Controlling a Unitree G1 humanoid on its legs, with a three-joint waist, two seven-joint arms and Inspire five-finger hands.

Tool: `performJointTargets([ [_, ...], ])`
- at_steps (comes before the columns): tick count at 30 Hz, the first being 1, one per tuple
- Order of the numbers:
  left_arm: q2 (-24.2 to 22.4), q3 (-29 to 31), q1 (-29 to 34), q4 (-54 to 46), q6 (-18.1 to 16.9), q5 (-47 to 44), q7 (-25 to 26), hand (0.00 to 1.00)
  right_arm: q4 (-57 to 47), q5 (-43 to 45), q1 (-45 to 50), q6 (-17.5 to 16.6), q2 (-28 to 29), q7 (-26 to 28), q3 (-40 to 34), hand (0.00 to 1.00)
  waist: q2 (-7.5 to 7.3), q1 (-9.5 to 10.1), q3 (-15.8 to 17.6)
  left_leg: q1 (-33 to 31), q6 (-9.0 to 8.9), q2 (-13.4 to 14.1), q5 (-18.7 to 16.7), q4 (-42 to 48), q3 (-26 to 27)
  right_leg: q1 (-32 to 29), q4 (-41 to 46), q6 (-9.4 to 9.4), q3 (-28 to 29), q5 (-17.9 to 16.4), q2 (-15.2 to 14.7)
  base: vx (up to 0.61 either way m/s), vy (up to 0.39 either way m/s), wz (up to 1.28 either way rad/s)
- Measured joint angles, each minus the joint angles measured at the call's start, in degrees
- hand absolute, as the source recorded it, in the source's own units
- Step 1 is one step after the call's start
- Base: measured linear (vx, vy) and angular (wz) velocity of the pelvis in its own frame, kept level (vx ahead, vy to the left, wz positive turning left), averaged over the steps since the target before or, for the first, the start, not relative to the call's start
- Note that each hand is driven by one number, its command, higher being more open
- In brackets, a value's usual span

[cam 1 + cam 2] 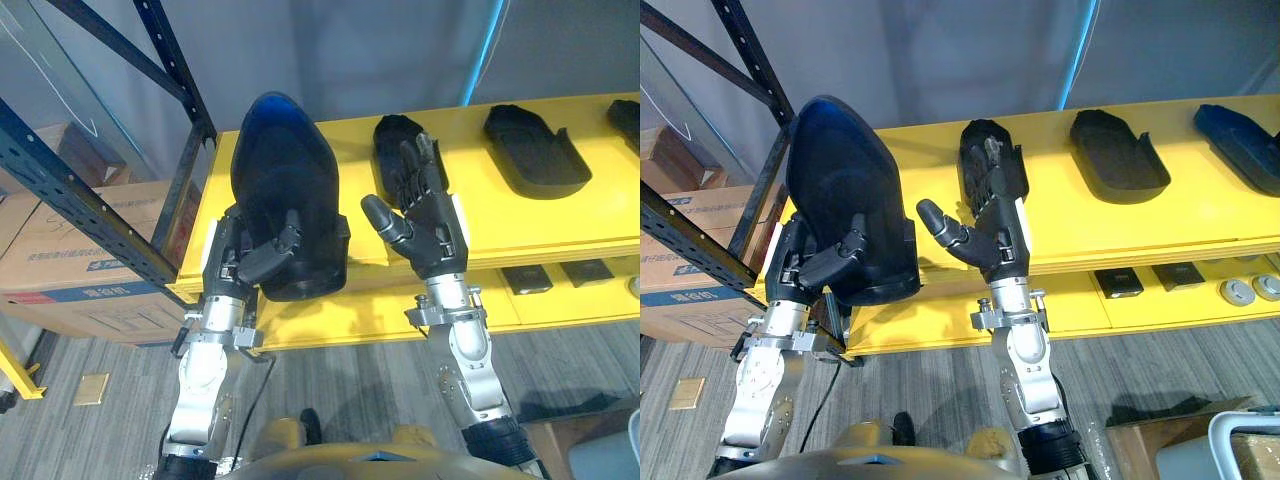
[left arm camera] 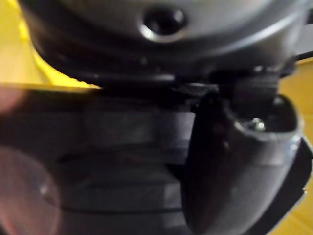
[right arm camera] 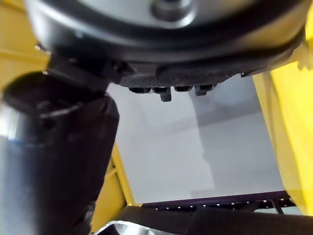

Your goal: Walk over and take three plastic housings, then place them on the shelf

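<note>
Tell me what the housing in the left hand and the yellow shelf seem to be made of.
The housing, gripped in the left hand: likely moulded plastic, dark and semi-gloss; smooth curved shell with a bluish sheen. The shelf: flat yellow coated surface, even and matte; metal or board underneath, cannot tell.

- housing [image 1: 285, 190]: glossy black, bluish sheen at its 12 o'clock end
- shelf [image 1: 600, 215]: plain yellow
- upright [image 1: 60, 185]: dark blue, dotted with holes
- box [image 1: 60, 260]: brown
- floor [image 1: 350, 390]: grey, streaked
- right hand [image 1: 425, 225]: black
</note>
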Motion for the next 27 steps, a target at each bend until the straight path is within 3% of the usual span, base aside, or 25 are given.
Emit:
performJointTargets([
  [1, 1.6, 1.5, -0.2, 0.0, 1.2, 1.3, -0.1, 0.00, 0.0, 0.0, -0.7, 0.0, 0.2, 0.6, 0.9, 1.00, -0.17, 0.12, -0.1, 1.3, 0.33, -0.1, 0.1, -1.3, 0.9, 0.8, -2.0, -0.14, -0.1, 1.7, 0.0, 0.01, 0.090, -0.30],
  [6, 4.0, 5.9, -0.2, -1.9, 4.2, 2.7, -0.5, 0.00, 0.0, -0.1, -0.9, 0.0, 1.0, 1.7, 4.0, 1.00, -2.10, -0.14, -1.7, 2.8, 0.37, -0.1, 1.2, -5.0, 2.2, 2.3, -6.5, -0.34, -2.0, 3.5, 0.0, 0.00, 0.025, -0.17],
  [9, 3.7, 6.2, -0.2, -5.1, 5.8, 2.7, -0.5, 0.00, 0.0, -0.1, -0.7, 0.1, 0.4, 1.6, 3.8, 1.00, -2.22, -0.19, -1.8, 2.6, 0.07, -0.7, 4.6, -9.7, 1.0, 1.4, -8.2, -0.49, -3.8, 4.7, 0.4, -0.03, -0.044, 0.24],
  [12, 2.4, 7.2, -0.2, -5.7, 7.2, 2.4, 1.4, 0.00, 0.8, -0.2, -0.8, 1.4, -0.4, 1.2, 2.4, 1.00, -1.70, -0.18, -1.9, 2.6, -0.51, -0.4, 8.9, -15.5, 0.1, 0.3, -10.2, -0.92, -5.1, 6.4, 1.5, -0.03, -0.053, 0.19],
  [19, 2.3, 15.3, -3.5, 1.7, 8.7, -0.2, 7.4, 0.00, 0.8, 0.9, -0.6, 6.2, -2.8, 2.6, -3.2, 1.00, -1.11, -1.80, -1.7, 5.6, -1.40, 0.7, 11.3, -19.3, 0.9, 1.1, -11.1, -1.28, -4.6, 7.3, 2.8, -0.02, -0.024, -0.09],
  [23, 6.8, 23.0, -11.0, 11.5, 8.7, -4.8, 11.9, 0.00, -2.4, 0.1, 2.3, 8.1, -4.0, 2.3, -4.5, 1.00, 0.07, -3.17, -1.4, 5.6, -2.00, 1.3, 11.1, -19.9, 2.8, -0.5, -10.9, -1.73, -2.8, 7.0, 3.5, -0.07, 0.013, -0.25],
  [27, 12.1, 26.6, -14.5, 18.0, 8.6, -10.9, 11.8, 0.00, -5.1, -0.1, 7.7, 8.8, -5.0, 2.4, -7.5, 1.00, 1.24, -4.36, -1.1, 5.7, -2.42, 1.3, 10.8, -20.0, 4.9, -1.6, -10.7, -1.44, -0.9, 7.3, 3.5, 0.01, 0.031, -0.27],
])
